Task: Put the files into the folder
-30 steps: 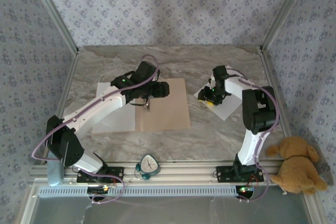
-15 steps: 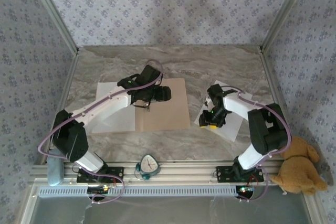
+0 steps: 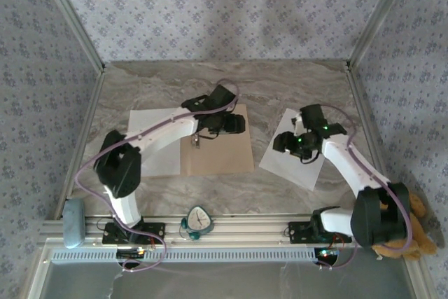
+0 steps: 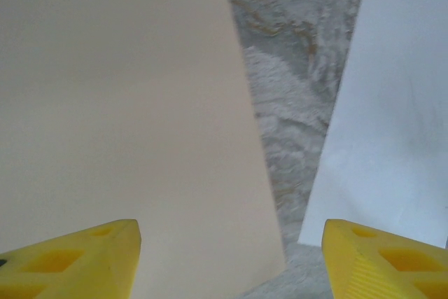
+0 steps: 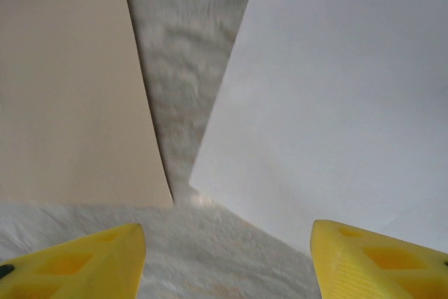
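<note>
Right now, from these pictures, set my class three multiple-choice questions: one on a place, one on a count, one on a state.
1. Where is the right sheet?
A) on the table, right of the folder
B) inside the folder
C) under the folder
2. How many white sheets are visible?
A) one
B) two
C) four
3. The right gripper is:
A) shut on paper
B) open, empty
C) shut on the folder

Answers: A, bare table separates sheet and folder; B, the left sheet plus the right sheet; B, fingers apart, nothing between.
</note>
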